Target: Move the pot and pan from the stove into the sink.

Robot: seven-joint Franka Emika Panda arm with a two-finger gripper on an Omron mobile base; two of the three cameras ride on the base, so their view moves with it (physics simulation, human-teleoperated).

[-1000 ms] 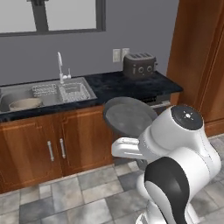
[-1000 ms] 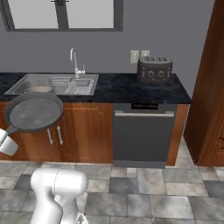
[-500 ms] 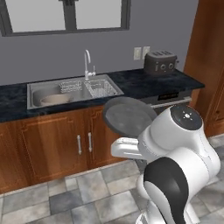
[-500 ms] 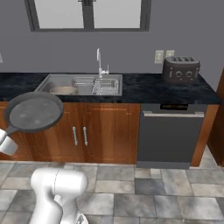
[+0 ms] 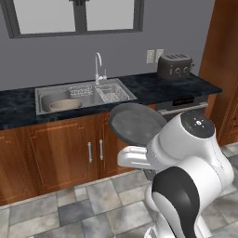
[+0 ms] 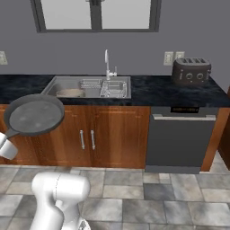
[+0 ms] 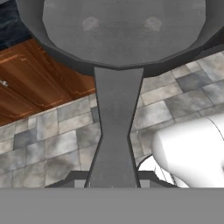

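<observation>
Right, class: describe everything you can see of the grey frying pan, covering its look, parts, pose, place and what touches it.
The shallow round grey frying pan looks like matte dark metal, with a low rim, a flat bare inside and a long flat handle. It is held in the air in front of the wooden cabinet doors, with its inside turned up. The gripper is closed on the handle's end. Nothing else touches it.

The pan (image 7: 122,30) rim is cropped at the top.
</observation>
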